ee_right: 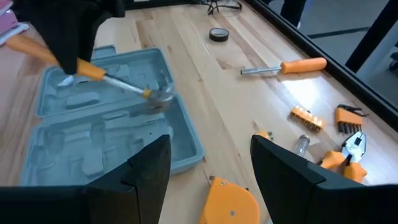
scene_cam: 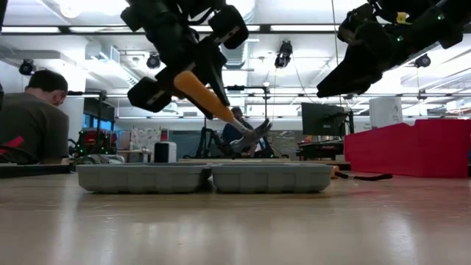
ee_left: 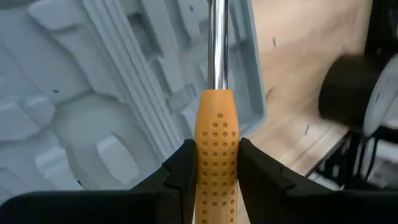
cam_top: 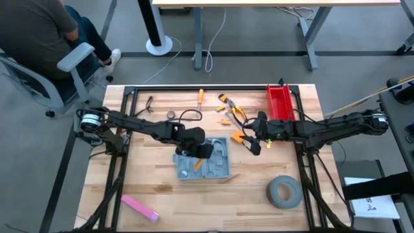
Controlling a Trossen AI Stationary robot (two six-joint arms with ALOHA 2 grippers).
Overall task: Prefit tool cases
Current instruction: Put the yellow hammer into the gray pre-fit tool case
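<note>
The blue-grey tool case (cam_top: 213,169) lies open and flat on the wooden table, its moulded recesses facing up; it also shows in the low view (scene_cam: 206,178) and the right wrist view (ee_right: 93,137). My left gripper (ee_left: 214,171) hovers over the case, shut on a small hammer (scene_cam: 221,110) with an orange handle and a metal shaft. My right gripper (ee_right: 211,168) is open and holds nothing. It hangs above the table to the right of the case (cam_top: 253,144), over an orange tape measure (ee_right: 229,205). My left gripper pinches the hammer's orange perforated handle (ee_left: 216,143) between its two fingers, one finger on each side. It comes from above, slanting down toward the case. The shaft runs forward past the fingertips. The hammer is lifted clear and tilted, its head (scene_cam: 257,132) lowest, just above the case.
A red bin (cam_top: 280,102) stands at the far right, a grey tape roll (cam_top: 284,192) at the near right and a pink object (cam_top: 139,208) at the near left. An orange screwdriver (ee_right: 286,66), pliers (cam_top: 231,107), bits and a small black ring (ee_right: 217,34) lie beyond the case. A person sits beyond the far-left corner.
</note>
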